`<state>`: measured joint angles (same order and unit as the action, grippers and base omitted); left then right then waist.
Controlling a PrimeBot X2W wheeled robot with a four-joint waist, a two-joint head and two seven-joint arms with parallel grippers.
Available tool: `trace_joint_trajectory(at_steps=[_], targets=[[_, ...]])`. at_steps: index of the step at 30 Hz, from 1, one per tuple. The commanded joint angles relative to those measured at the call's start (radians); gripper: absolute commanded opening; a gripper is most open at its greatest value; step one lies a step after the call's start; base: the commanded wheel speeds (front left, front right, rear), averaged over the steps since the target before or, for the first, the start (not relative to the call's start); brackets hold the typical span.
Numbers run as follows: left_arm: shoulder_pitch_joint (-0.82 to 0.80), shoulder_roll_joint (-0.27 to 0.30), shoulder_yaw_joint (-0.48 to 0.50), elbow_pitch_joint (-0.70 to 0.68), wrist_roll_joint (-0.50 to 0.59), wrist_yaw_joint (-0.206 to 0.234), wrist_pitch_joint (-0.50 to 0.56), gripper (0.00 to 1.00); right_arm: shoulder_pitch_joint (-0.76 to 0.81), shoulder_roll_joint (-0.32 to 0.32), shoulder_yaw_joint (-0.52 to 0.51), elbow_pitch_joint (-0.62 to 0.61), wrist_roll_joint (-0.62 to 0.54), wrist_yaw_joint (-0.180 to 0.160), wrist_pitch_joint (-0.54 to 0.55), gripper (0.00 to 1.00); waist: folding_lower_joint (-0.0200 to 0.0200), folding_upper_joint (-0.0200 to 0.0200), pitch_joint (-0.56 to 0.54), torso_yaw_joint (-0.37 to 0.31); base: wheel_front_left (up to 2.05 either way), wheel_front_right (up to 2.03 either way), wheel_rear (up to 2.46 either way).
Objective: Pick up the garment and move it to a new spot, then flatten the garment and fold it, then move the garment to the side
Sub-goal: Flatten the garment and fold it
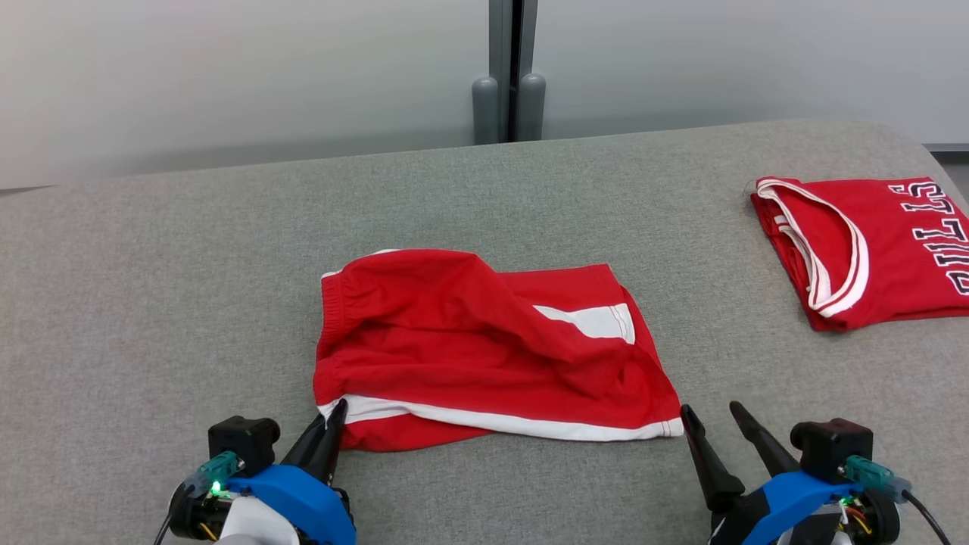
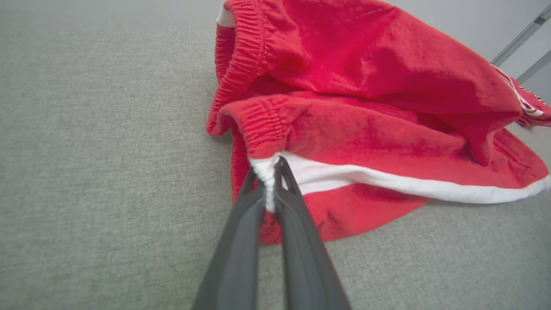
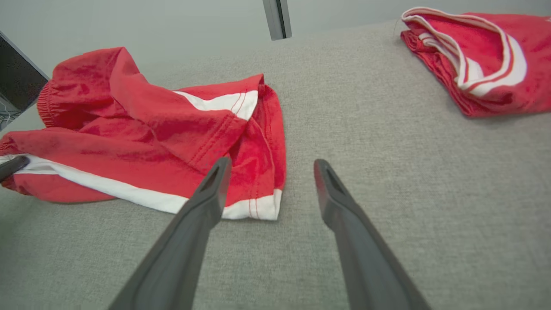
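Note:
The garment (image 1: 469, 341) is a pair of red shorts with white stripes, lying rumpled on the grey table (image 1: 151, 288). My left gripper (image 1: 333, 415) is shut on the garment's near left corner; the left wrist view shows the white stripe end pinched between the two dark fingers (image 2: 269, 172), with the garment (image 2: 366, 107) spreading beyond. My right gripper (image 1: 710, 410) stands open just off the garment's near right corner. In the right wrist view the fingers (image 3: 269, 165) are spread, the left one over the hem of the garment (image 3: 150, 129), nothing between them.
A folded red jersey (image 1: 870, 242) with white trim and lettering lies at the table's far right, seen too in the right wrist view as the jersey (image 3: 478, 56). A grey post (image 1: 509, 76) stands behind the table against a pale wall.

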<state>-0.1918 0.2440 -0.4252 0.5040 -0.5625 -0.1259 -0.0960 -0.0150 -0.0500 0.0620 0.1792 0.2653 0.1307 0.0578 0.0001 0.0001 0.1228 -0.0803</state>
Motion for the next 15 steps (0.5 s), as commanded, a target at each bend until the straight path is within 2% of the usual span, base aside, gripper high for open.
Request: trace_joint_trajectory(at_steps=[1, 15], targets=[[-0.01, 0.0, -0.004, 0.001, 0.001, -0.007, -0.012, 0.0, -0.009, 0.0, -0.001, 0.014, 0.006, 0.0, 0.014, 1.0, -0.0001, -0.0001, 0.004, 0.003, 0.0, 0.0, 0.0], [-0.035, -0.008, -0.057, 0.016, -0.022, -0.007, -0.047, 0.0, -0.099, -0.001, 0.034, 0.175, -0.022, 0.0, 0.102, 1.0, -0.0001, -0.0001, 0.032, 0.034, 0.0, 0.0, 0.0]])
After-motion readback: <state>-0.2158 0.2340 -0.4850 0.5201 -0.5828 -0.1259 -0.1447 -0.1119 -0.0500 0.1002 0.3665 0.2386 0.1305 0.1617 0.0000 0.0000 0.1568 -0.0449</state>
